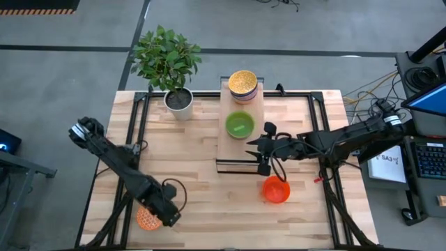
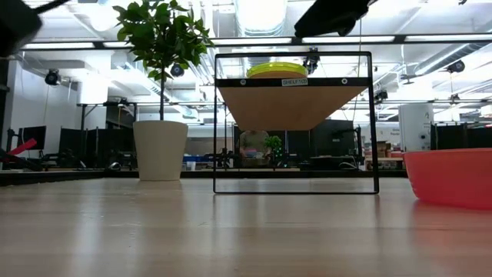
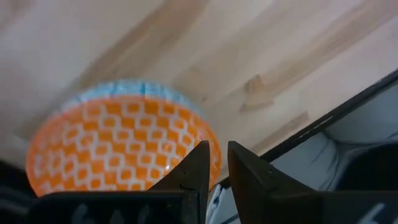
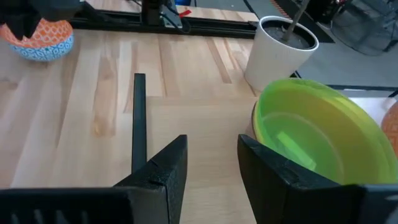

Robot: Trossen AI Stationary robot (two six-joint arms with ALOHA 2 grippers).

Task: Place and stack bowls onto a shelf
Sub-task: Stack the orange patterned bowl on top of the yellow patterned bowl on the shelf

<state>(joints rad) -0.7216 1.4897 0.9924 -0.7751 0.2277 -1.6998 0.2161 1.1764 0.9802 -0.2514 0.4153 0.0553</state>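
The shelf point(image 1: 235, 150), a pale plank on a thin dark frame, stands raised over the table's middle point(image 2: 296, 104). A green bowl point(image 1: 239, 125) point(image 4: 311, 137) sits on it. An amber-yellow bowl point(image 1: 242, 82) tops a small stack at its far end. A red bowl point(image 1: 276, 189) point(image 2: 450, 177) rests on the table near the shelf's near end. My right gripper point(image 1: 263, 150) point(image 4: 211, 162) is open and empty above that end. My left gripper point(image 1: 164, 209) point(image 3: 217, 171) is shut at an orange-and-white checked bowl point(image 1: 146, 219) point(image 3: 118, 146) near the near-left corner. My left gripper comes from above, slanting down, at the checked bowl's rim point(image 3: 208, 149), on the side toward the table's right. The two nearly closed fingers point(image 3: 189, 171) are above the rim, with nothing between them. The bowl rests on the table.
A leafy plant in a white pot point(image 1: 178, 101) point(image 2: 160, 150) stands at the far edge, left of the shelf. Dark frame rails point(image 1: 136, 132) run along the table's left and right sides. Bare wood point(image 1: 188, 160) lies between the two grippers.
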